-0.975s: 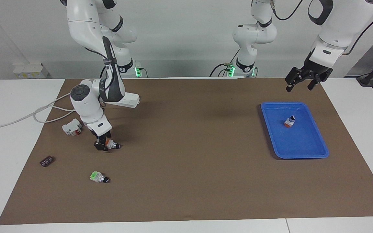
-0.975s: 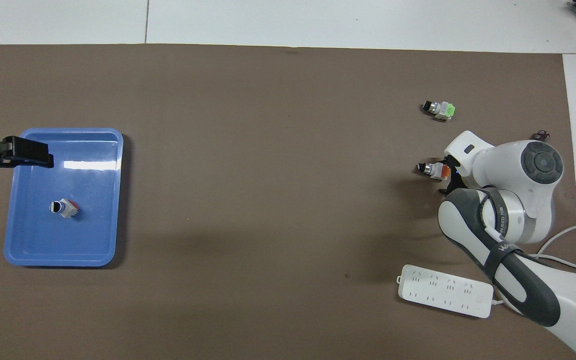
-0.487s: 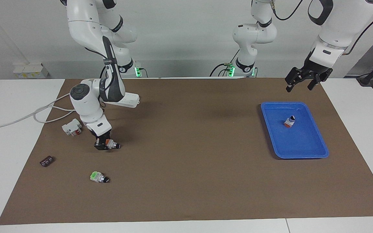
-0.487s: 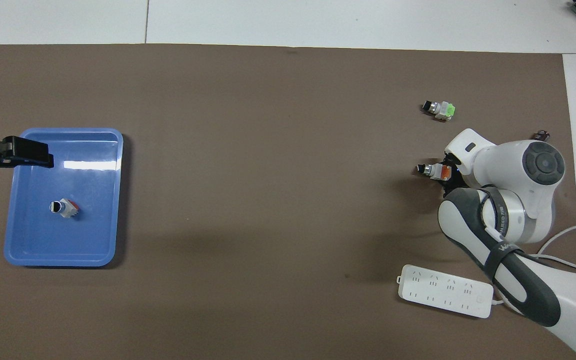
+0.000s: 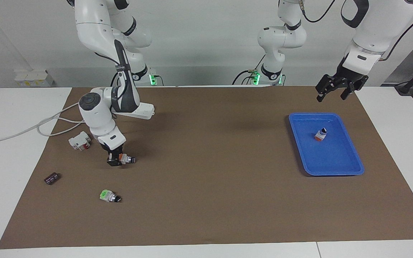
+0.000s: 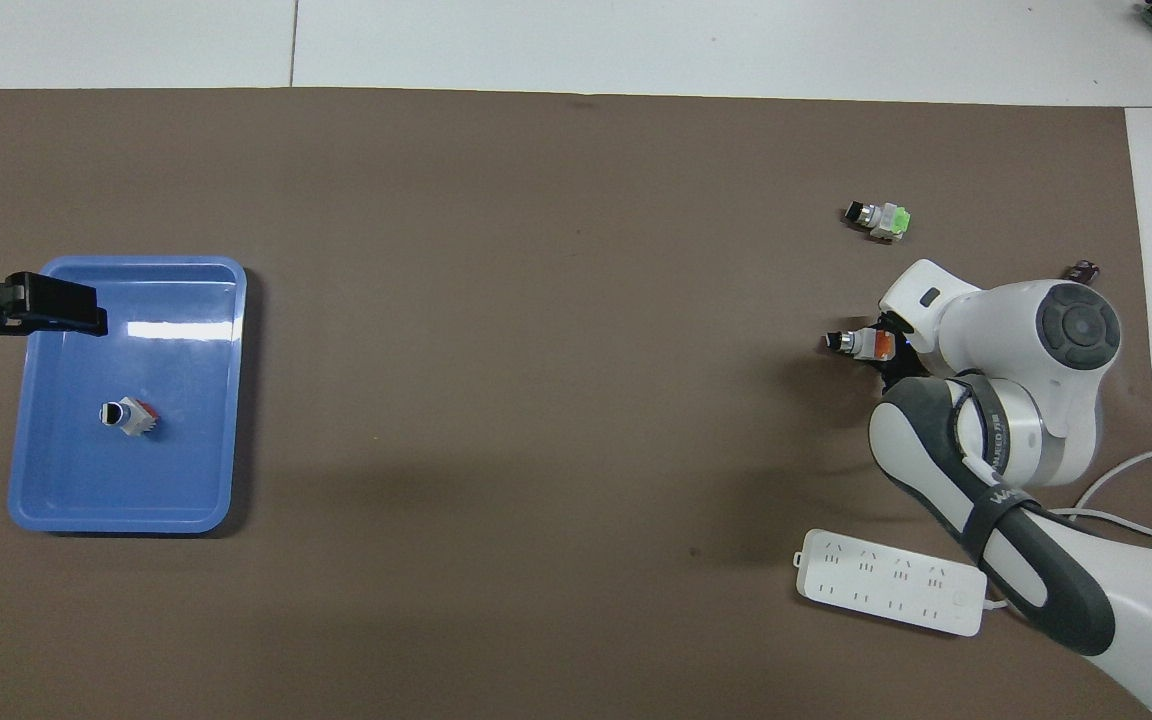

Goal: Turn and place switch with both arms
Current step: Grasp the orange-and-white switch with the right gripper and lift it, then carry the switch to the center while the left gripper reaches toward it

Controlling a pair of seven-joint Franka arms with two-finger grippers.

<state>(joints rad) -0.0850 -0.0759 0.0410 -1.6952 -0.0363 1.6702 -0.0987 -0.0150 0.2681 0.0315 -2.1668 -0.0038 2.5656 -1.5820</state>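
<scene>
1. Currently clamped: black two-finger right gripper (image 5: 117, 160) on white right arm, fingers closed on orange square end of small selector switch with silvery-white middle and black knob tip (image 5: 126, 159); knob end sticking out sideways past the fingertips, toward the middle of the brown mat (image 5: 206, 200). Barely off the mat or touching it, cannot tell which.
2. Risk: grip only on the orange end, so long unsupported body could pivot between the fingers on lift or on the turn; slipping out and rolling likely.
3. Risk: low carry, so knob tip could drag on the mat and twist the switch out of the pinch.
4. Black left gripper (image 5: 335, 88) on white left arm hanging with fingers spread wide, holding nothing, over the blue plastic tray (image 5: 351, 168); waiting. Handover well apart from it, so misaligned approach could knock the switch loose.
5. Risk: second orange-ended switch (image 5: 321, 134) already standing in the tray; placement on top of it could tip both.
6. Lookalike clutter near the right fingers: green-ended switch (image 5: 109, 196), white-and-red breaker block (image 5: 80, 140), small dark part (image 5: 51, 178); elbow swing could sweep the block.
</scene>
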